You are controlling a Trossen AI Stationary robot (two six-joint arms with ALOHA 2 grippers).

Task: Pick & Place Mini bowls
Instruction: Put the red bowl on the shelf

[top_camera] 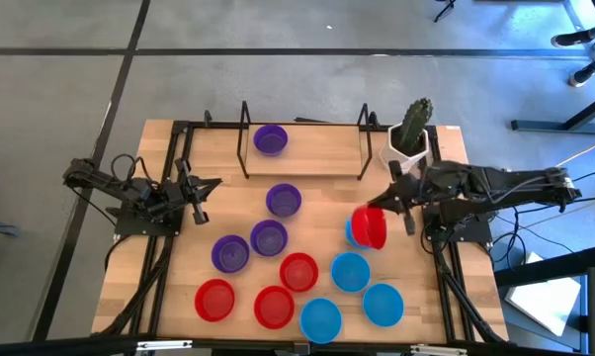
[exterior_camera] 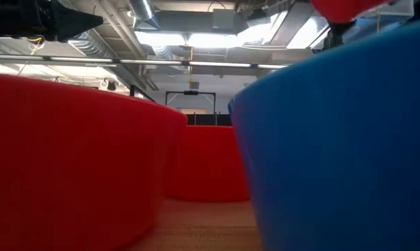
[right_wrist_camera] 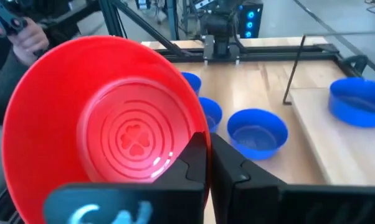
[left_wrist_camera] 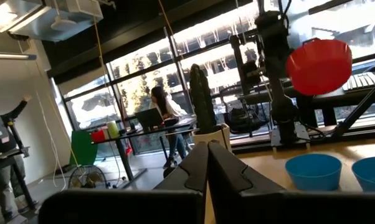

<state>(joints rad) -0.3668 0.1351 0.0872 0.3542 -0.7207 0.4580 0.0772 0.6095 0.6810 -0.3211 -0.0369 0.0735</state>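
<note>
Red bowl (right_wrist_camera: 106,118), tipped on edge, fills the right wrist view, its rim pinched between the closed fingers of the right gripper (top_camera: 379,210). From above, that bowl hangs just in front of the cactus pot (top_camera: 412,133), over a blue bowl (top_camera: 351,233) on the table (top_camera: 317,183); whether the two touch is hard to tell. Eleven more bowls sit on the table: one purple bowl (top_camera: 270,139) on the raised board level with the cactus, three purple ones further out toward the middle, and three red and four blue toward the front. Across the table from the cactus, the left gripper (top_camera: 201,195) waits, fingers shut on nothing.
</note>
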